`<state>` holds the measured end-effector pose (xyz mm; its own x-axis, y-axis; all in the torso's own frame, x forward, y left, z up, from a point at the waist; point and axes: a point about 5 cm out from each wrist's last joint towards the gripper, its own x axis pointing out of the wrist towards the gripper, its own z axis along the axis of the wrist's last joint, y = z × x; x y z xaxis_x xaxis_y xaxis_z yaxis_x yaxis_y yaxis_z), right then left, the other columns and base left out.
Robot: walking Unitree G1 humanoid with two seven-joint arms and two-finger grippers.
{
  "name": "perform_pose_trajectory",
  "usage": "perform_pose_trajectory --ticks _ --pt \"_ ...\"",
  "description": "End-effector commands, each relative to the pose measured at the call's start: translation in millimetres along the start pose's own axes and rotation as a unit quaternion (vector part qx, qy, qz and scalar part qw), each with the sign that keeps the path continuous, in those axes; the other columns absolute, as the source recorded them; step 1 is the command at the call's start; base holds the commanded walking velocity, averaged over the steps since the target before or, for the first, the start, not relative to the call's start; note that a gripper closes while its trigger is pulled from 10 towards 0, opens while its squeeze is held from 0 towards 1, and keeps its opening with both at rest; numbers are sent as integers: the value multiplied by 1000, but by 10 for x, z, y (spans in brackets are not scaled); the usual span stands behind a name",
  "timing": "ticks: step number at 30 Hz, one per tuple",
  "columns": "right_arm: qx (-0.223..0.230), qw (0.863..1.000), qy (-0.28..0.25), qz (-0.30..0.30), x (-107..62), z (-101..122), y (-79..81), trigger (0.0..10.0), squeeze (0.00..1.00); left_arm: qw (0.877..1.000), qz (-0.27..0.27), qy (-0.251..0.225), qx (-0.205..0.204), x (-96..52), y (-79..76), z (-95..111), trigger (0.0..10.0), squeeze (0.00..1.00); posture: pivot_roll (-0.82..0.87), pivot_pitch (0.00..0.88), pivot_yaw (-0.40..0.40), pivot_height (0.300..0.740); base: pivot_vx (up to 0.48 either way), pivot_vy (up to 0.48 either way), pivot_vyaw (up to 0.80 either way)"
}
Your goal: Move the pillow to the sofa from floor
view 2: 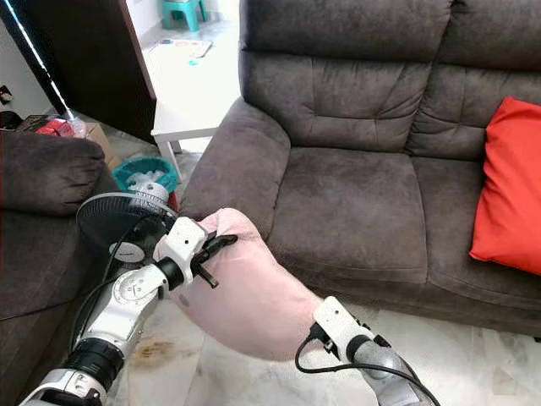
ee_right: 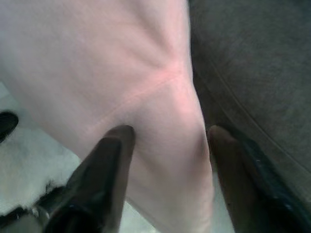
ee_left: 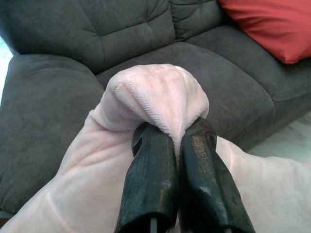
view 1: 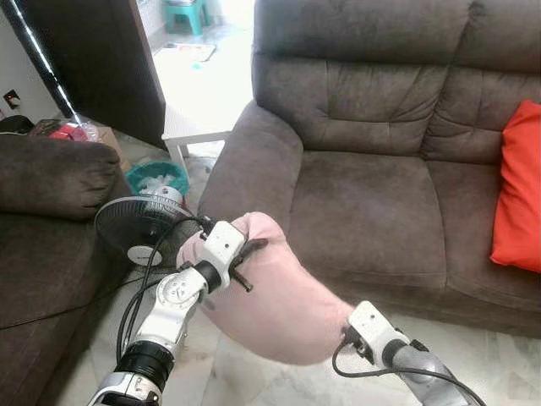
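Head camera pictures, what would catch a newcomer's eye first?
A pale pink pillow held up off the floor in front of the brown sofa, pinched by the left gripper and straddled by the right gripper. Next, the red cushion at the sofa's right end.

soft pale pink plush pillow [view 1: 279, 296] is off the floor, held up in front of the dark grey-brown fabric sofa [view 1: 372, 203], beside its armrest; one corner is bunched, body sags diagonally, not on the seat.
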<state>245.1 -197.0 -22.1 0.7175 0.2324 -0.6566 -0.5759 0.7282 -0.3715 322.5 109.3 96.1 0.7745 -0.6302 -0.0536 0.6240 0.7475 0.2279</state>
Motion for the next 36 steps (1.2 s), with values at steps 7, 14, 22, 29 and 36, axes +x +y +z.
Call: perform_pose_trajectory --ticks 7,14,22,29,36 --pt "-11 997 54 59 -6 -182 138 10000 541 999 -5 -41 28 37 25 205 10000 0 35 12 -1 740 0 0 0" --pt "-24 996 63 59 0 -219 178 10000 0 998 -24 -43 37 40 -29 219 10000 0 37 0 5 740 0 0 0" --pt "-18 997 77 26 35 -202 135 10000 0 997 -42 -40 48 47 -53 223 10000 0 36 0 9 740 0 0 0" --pt "-33 994 102 24 37 -240 119 10000 0 997 -48 -42 51 56 -58 244 10000 0 36 0 9 740 0 0 0" --pt "-32 991 124 28 23 -305 139 10000 0 996 -51 -45 55 60 -71 262 10000 0 40 0 11 740 0 0 0"
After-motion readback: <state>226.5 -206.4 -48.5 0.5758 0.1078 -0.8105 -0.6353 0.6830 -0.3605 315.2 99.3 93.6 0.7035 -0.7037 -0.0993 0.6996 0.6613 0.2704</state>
